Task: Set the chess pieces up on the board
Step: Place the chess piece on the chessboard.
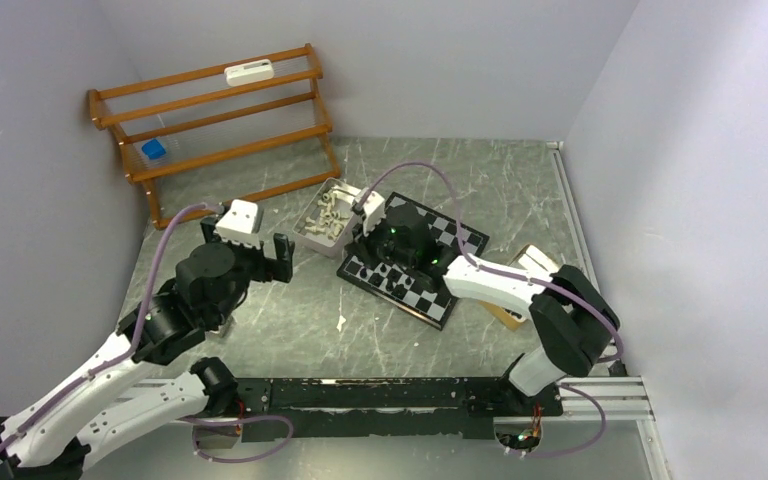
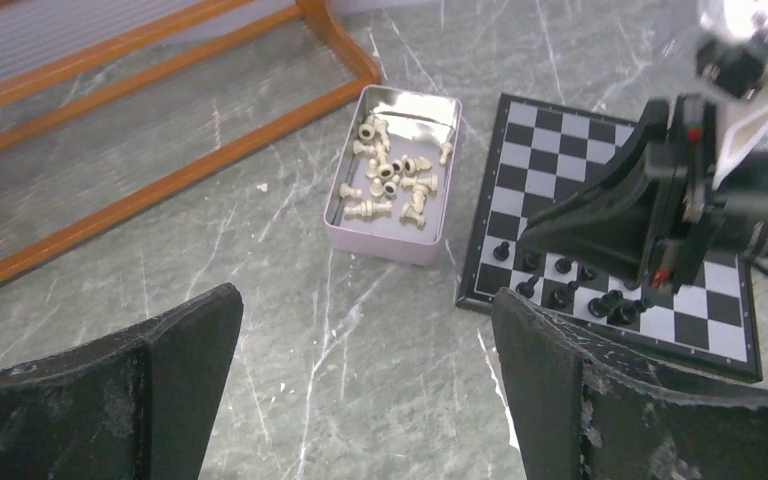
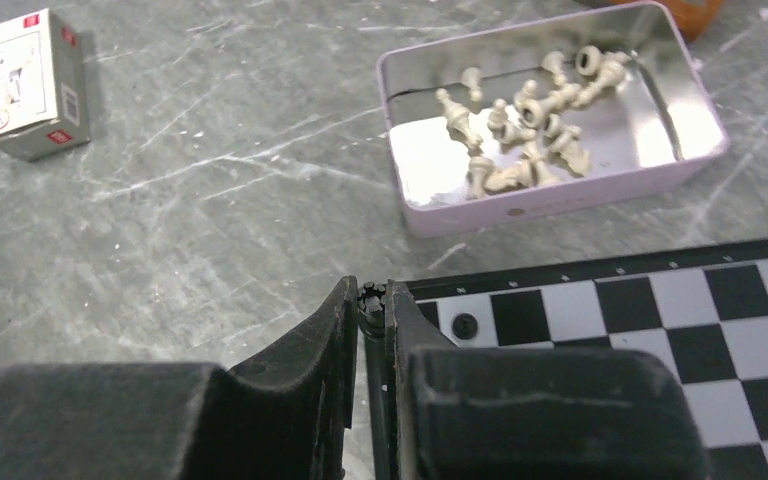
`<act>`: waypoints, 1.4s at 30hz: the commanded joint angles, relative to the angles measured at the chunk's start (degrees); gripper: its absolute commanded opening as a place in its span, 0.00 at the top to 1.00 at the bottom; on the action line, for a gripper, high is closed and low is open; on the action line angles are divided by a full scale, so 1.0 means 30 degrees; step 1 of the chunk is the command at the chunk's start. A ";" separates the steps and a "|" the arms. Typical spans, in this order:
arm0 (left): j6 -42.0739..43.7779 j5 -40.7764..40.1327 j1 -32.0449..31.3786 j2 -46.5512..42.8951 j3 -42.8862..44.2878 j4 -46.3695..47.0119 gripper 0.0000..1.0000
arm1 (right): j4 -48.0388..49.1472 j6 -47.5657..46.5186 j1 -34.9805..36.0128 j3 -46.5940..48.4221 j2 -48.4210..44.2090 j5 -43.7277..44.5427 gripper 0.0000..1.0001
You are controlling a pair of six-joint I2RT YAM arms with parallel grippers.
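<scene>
Pinching a black piece [image 3: 370, 300] above the board [image 3: 660, 300] corner, the right gripper [image 3: 370, 291] risks toppling neighbouring black pieces [image 2: 558, 297] if it lowers off-centre; the left gripper [image 2: 365, 310] hangs spread wide and empty nearby

Your worktop [image 1: 290, 310] is grey with pale marble veining. Directly on it you have the checkered board [image 1: 463, 239], set at a slant near the middle, and an open pale tin [image 1: 320, 241] just beside the board's left edge. A wooden slatted rack [image 1: 222, 150] stands in the far left corner and a small box [image 3: 35, 85] sits right of the board. One white fleck [image 1: 341, 322] lies on the bare stretch nearer you.
</scene>
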 commanded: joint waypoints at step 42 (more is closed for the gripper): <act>0.0229 -0.0825 0.0051 -0.0418 -0.0144 0.0498 0.00 | 0.3629 -0.2616 0.1399 -0.0683 0.4544 0.2018 0.94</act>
